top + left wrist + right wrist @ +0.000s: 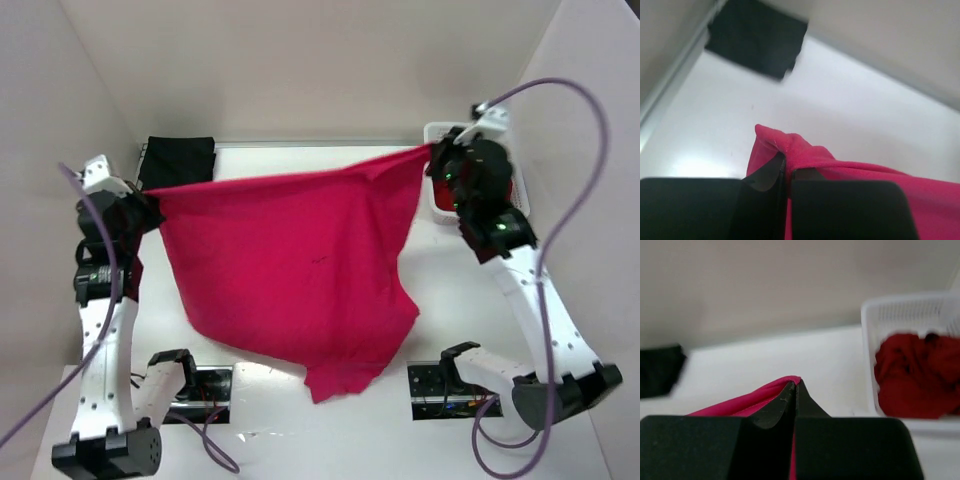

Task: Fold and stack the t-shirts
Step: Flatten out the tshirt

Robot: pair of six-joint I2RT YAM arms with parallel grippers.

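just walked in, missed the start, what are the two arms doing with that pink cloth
The left arm and the right arm hold one crimson-pink t-shirt stretched between them, the jaws of each shut on an upper end; the rest hangs down. A black t-shirt lies folded at the far left, and darker red shirts sit in the white basket.

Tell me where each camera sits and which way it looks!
Top: above and behind the arms, looking down at the bright crimson-pink cloth t-shirt stretched between left tool and right tool; both arms show.
Left wrist: on the left arm, facing the folded black cloth t-shirt; its shut tool shows.
Right wrist: on the right arm, facing the white plastic lattice basket of dark red t-shirts; its shut tool shows.
Shared: both wrist views show the pinched pink shirt.
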